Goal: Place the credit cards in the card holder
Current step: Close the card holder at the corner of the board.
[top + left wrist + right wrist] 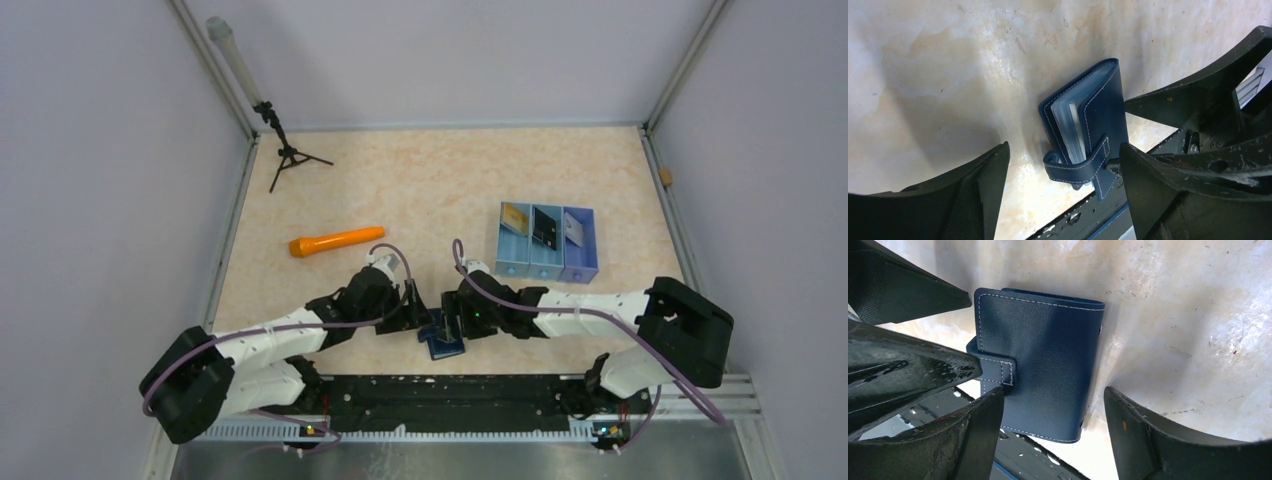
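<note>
The card holder [443,342] is a navy wallet lying closed at the table's near edge, its strap wrapped round the open side. In the left wrist view the card holder [1093,120] shows pale inner sleeves, and its strap end lies between my fingers. My left gripper [418,316] is open beside it on the left. My right gripper [452,322] is open, its fingers [973,440] standing either side of the cover's [1043,370] lower end. A gold card [515,218], a black card [545,228] and a white card [573,230] lie in a tray.
The blue three-compartment tray [547,266] stands right of centre. An orange torch-like stick [337,241] lies left of centre. A small black tripod [290,155] stands at the back left. The black base rail [450,400] runs just below the wallet.
</note>
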`<state>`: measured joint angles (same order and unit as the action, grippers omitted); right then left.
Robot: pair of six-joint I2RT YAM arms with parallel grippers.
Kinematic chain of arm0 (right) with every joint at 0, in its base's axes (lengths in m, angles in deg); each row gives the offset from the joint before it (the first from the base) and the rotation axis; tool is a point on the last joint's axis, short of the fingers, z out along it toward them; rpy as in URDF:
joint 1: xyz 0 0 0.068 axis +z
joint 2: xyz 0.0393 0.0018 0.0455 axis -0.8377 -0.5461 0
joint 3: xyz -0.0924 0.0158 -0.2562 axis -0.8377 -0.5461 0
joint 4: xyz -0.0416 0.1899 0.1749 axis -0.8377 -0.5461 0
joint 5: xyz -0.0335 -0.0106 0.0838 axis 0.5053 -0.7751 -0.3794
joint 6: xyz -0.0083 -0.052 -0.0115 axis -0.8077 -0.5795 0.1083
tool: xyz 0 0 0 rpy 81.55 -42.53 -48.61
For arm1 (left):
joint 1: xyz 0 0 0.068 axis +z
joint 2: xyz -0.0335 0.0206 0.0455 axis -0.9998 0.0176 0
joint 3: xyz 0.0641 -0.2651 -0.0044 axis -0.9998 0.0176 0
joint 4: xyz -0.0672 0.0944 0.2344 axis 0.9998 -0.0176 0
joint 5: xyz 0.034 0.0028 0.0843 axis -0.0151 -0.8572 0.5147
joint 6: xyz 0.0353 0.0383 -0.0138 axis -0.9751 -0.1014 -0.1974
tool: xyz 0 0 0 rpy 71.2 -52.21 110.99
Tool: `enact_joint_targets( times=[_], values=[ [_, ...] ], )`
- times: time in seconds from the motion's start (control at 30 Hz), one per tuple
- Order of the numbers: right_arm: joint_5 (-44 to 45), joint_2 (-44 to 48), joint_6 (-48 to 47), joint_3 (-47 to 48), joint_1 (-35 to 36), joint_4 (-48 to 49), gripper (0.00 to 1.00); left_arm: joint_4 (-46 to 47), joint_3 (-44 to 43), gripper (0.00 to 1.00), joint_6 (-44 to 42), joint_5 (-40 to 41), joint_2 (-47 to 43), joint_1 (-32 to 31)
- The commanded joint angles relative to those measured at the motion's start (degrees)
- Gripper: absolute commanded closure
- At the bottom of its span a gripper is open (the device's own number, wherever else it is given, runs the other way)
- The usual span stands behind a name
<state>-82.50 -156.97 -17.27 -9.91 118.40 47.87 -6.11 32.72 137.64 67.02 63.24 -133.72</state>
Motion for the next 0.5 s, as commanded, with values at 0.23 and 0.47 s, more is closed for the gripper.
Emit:
enact_joint_targets(
  times=[0.23, 0.47],
  values=[
    [-0.6, 1.4, -0.1, -0.7, 0.3, 2.1, 0.28, 1.1, -3.9, 0.42, -4.4, 0.3, 8.0, -1.6],
    [-6.4, 5.6, 3.8, -8.4, -2.7, 10.0, 0.28, -2.3, -4.4, 0.59, -4.4, 0.8, 11.7, -2.7]
  ],
)
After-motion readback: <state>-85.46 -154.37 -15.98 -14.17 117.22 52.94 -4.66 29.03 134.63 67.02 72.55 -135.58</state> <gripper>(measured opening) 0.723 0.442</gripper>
